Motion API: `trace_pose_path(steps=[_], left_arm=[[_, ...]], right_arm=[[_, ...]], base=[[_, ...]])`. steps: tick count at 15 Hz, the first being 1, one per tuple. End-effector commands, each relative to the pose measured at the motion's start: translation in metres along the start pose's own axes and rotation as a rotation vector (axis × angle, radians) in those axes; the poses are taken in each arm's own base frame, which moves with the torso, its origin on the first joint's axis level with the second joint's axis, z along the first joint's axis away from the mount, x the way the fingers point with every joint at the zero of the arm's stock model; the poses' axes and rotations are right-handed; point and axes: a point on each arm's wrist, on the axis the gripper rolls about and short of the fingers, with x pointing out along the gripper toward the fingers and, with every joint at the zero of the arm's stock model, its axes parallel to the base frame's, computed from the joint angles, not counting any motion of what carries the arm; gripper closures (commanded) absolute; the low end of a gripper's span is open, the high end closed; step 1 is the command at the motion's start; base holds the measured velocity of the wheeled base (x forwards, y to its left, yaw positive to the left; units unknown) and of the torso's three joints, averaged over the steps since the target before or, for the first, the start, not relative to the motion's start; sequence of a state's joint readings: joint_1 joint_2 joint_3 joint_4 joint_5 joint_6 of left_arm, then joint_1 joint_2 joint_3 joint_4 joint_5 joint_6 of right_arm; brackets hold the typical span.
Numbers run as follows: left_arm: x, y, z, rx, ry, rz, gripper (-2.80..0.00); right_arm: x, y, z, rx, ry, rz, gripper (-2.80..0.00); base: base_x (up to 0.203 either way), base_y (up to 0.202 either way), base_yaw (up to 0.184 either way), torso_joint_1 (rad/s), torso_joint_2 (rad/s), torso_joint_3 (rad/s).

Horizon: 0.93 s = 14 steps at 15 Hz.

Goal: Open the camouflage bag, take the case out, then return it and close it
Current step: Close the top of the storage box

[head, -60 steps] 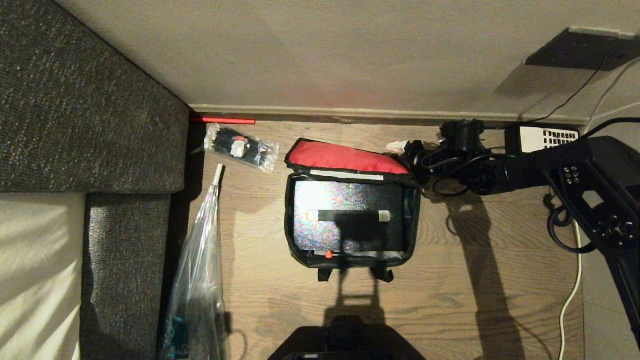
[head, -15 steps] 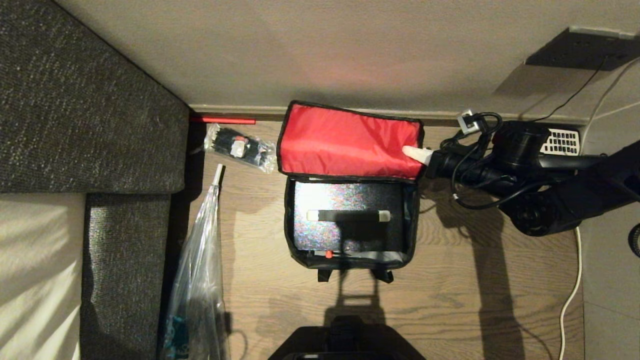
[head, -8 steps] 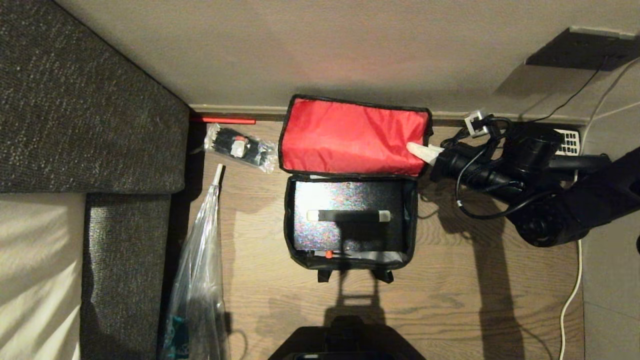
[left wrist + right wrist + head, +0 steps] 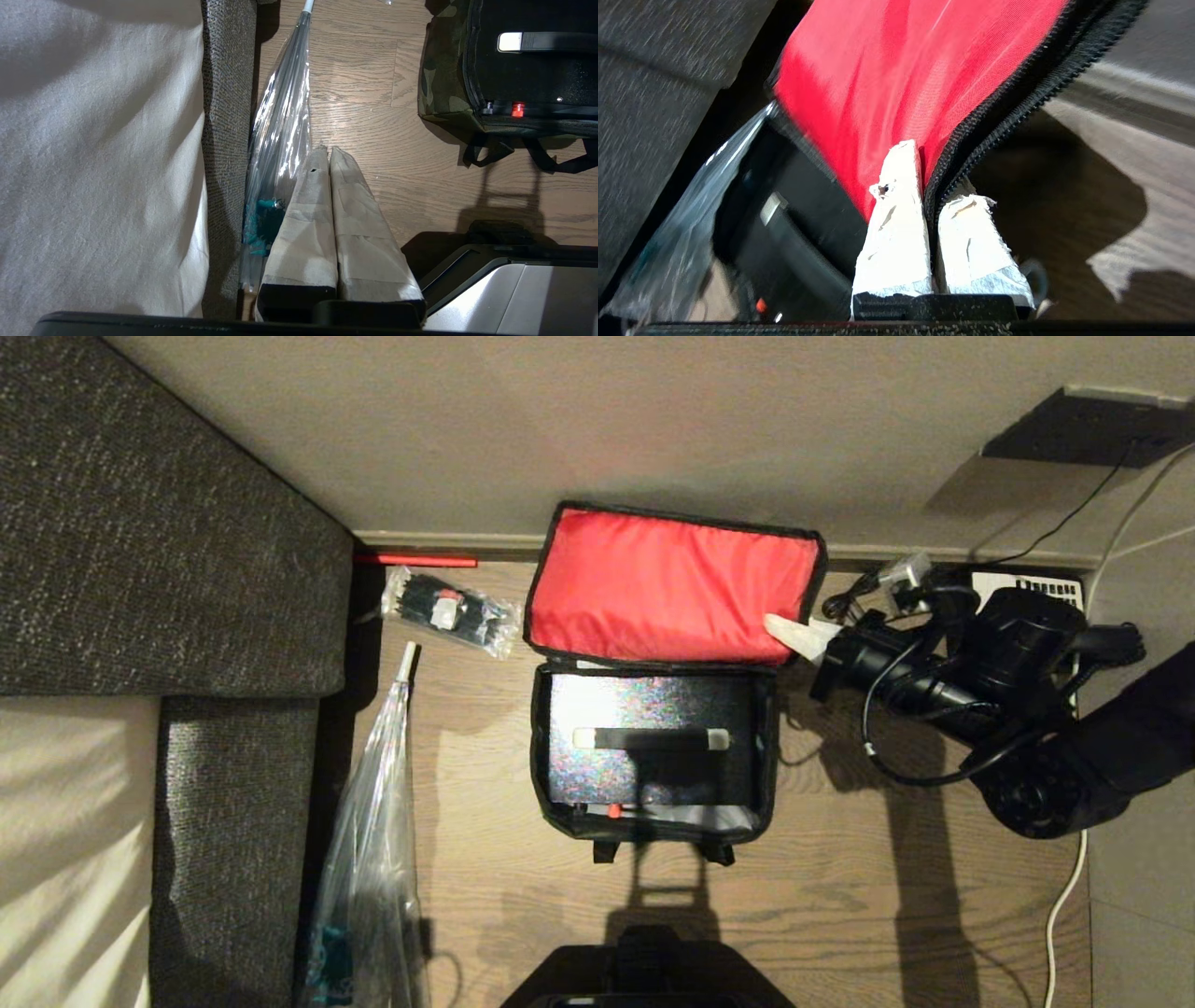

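The right gripper [image 4: 794,631], clamped on the zipper edge of the camouflage bag [image 4: 653,747]'s red lid [image 4: 667,583], held it open above the case [image 4: 649,742] inside; a slipping pinch could drop the lid shut.

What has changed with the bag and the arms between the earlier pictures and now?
The right gripper, shut on the edge of the camouflage bag's red-lined lid, has swung the lid up and back toward the wall; earlier it lay low behind the opening. The case stays inside, and the left gripper stays parked.
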<state>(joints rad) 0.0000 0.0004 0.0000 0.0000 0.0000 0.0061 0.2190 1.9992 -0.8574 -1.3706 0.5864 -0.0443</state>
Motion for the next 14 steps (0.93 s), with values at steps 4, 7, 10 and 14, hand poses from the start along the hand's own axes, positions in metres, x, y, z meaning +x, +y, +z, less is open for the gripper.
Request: trace_pose_path(steps=[4, 7, 10, 14], left_arm=[[0.000, 0.000, 0.000, 0.000, 0.000, 0.000, 0.00], [0.000, 0.000, 0.000, 0.000, 0.000, 0.001, 0.00], [0.000, 0.000, 0.000, 0.000, 0.000, 0.000, 0.00], [0.000, 0.000, 0.000, 0.000, 0.000, 0.000, 0.00]], right_arm=[[-0.011, 0.016, 0.006, -0.003, 0.010, 0.046, 0.00], [-0.017, 0.021, 0.004, -0.022, 0.005, 0.091, 0.00], [-0.024, 0.027, 0.000, -0.038, 0.016, 0.148, 0.00], [-0.026, 0.028, -0.008, -0.038, 0.038, 0.156, 0.00]], base=[[0.000, 0.000, 0.000, 0.000, 0.00, 0.000], [0.000, 0.000, 0.000, 0.000, 0.00, 0.000], [0.000, 0.000, 0.000, 0.000, 0.00, 0.000], [0.000, 0.000, 0.000, 0.000, 0.00, 0.000]])
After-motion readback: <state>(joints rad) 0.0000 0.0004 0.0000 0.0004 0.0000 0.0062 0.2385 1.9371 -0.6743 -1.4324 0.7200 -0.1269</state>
